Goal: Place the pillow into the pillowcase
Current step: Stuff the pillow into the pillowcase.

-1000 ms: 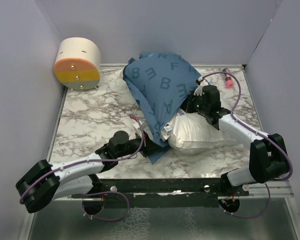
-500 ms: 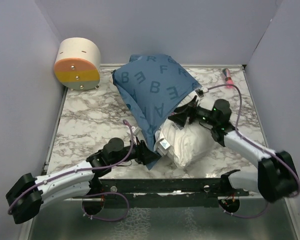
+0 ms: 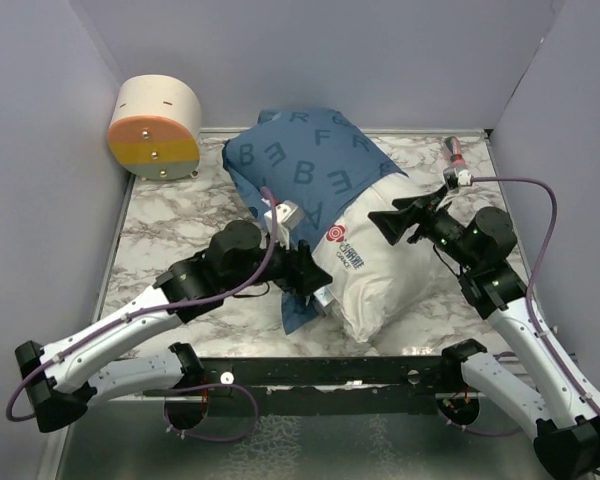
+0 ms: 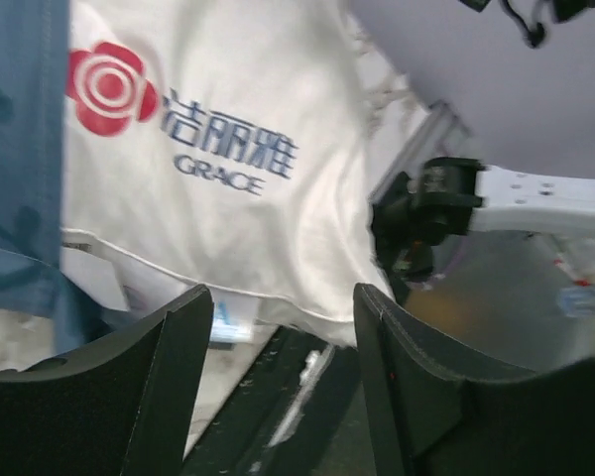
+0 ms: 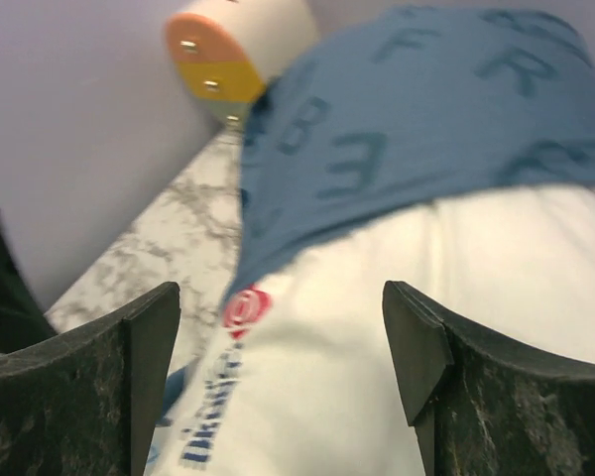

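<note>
The large plump white pillow with a red rosette label [image 3: 380,270] lies slantwise on the grey-veined marble surface [image 3: 170,240], between the two pincers. Its far end is tucked inside the mid-blue pillowcase printed with darker blue letters [image 3: 300,160], and its near, labelled end is bare. By my reckoning the task is about half done. The case's open hem runs across the pillow just beyond both sets of fingers, and a loose flap of it trails down under the left pincer [image 3: 308,278]. That pincer is held up at the pillow's left flank with its jaws parted and nothing between them. In its wrist view the pillow's seamed edge and the blue hem are just ahead of the fingertips. The right pincer [image 3: 382,222] is raised on the pillow's opposite side, aimed across its top toward the hem, jaws spread wide and empty. With one arm on each side of the opening, they look posed to take the hem at both edges, which would let them draw the sack evenly toward the near end without bunching it on one side. The pillow's bulk props the far end of the case up off the surface.
</note>
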Robot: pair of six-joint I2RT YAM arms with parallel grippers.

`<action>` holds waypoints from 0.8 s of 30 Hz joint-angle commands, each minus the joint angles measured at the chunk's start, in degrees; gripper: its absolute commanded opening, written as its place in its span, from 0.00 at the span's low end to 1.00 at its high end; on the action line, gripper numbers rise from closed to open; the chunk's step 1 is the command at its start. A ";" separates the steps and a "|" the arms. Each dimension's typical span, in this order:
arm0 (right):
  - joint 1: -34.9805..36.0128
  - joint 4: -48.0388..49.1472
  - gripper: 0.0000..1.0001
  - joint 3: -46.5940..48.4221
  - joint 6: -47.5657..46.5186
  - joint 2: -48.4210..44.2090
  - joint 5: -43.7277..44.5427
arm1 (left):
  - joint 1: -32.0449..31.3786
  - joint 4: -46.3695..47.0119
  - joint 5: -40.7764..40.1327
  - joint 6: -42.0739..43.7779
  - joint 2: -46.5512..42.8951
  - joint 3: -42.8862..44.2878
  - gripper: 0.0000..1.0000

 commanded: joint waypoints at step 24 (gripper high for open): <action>-19.03 10.85 0.47 -10.12 8.21 18.61 -12.22 | 3.11 -33.90 -16.83 53.14 78.55 94.22 0.69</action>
